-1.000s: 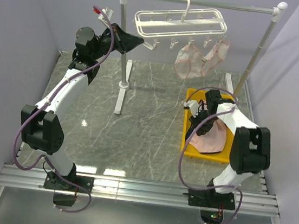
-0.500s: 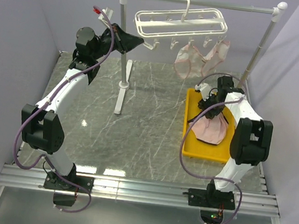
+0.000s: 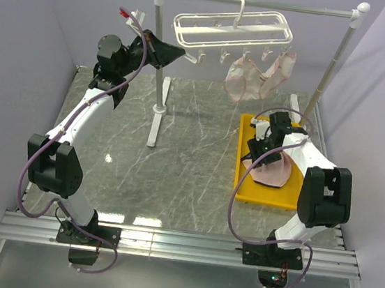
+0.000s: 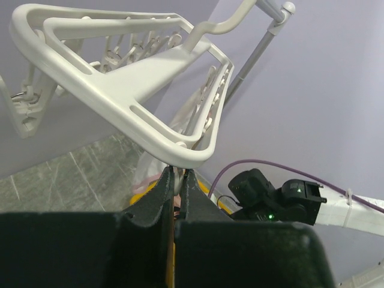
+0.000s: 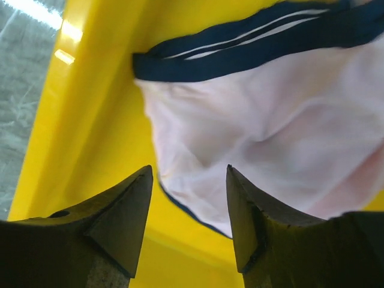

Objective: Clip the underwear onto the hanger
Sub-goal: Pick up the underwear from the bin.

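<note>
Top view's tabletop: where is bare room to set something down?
The widest bare patch of the grey marble tabletop lies between the grey rail stand's foot and the yellow plastic tray. The tray is crowded: pale pink navy-trimmed underwear lies in it, with the right arm's open fingers just above.

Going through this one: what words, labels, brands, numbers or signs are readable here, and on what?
None: no readable text in any view.
The hanger, the underwear, the yellow tray and the rail stand carry no print or label.
</note>
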You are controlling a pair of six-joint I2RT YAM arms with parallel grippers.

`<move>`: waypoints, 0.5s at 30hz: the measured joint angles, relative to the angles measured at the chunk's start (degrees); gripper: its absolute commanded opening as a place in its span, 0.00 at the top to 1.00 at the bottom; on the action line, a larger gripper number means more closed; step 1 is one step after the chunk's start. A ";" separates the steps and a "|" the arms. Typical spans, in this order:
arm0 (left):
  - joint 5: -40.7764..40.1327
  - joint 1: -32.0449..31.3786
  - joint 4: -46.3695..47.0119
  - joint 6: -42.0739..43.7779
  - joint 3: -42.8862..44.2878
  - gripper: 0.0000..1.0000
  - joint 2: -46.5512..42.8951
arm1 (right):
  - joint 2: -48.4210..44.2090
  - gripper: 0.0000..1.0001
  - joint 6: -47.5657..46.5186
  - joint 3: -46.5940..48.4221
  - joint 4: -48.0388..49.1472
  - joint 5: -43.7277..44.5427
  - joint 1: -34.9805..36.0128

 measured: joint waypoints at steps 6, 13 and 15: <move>0.00 0.11 0.31 -0.02 0.00 1.00 0.00 | -2.64 0.25 2.84 -3.17 3.98 1.84 4.28; 0.04 0.15 0.74 -0.28 0.00 1.00 0.11 | -1.18 0.22 2.64 -5.14 9.99 5.03 7.45; 0.07 0.15 0.85 -0.28 0.00 1.00 0.17 | 0.37 0.22 2.29 -5.73 11.39 5.62 7.65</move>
